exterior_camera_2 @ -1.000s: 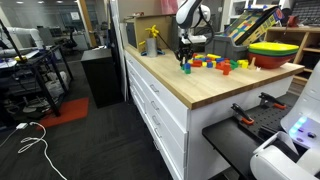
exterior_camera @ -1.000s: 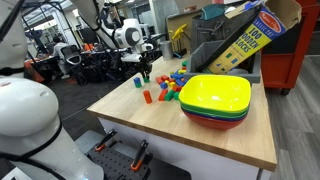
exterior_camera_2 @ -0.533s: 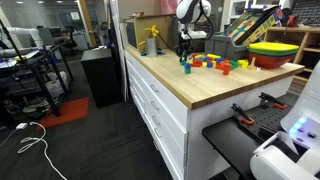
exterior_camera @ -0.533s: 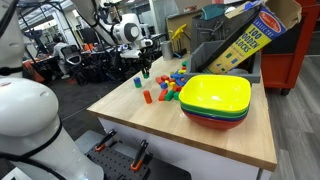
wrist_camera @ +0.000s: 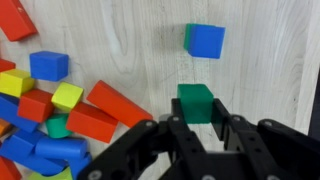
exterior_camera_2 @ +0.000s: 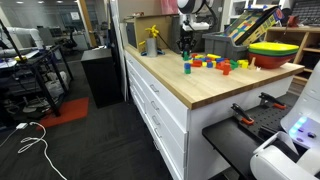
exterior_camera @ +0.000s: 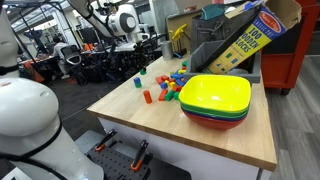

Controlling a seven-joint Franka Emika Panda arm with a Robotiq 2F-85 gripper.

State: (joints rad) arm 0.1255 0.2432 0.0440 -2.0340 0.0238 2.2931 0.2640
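Sitting square-on: cubic green block point(wrist_camera: 195, 101).

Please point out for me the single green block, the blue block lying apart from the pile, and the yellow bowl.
green block point(wrist_camera: 196, 102): wrist view, middle of its top face.
blue block point(wrist_camera: 206, 40): wrist view, middle of its top face.
yellow bowl point(exterior_camera: 215, 92): in an exterior view, bare inner surface.

Green cube point(wrist_camera: 196, 101) between end effector point(wrist_camera: 197, 122) fingertips

Green block point(wrist_camera: 196, 98) lower edge hidden behind hand point(wrist_camera: 197, 123), red block point(wrist_camera: 12, 18) cut by top-left corner
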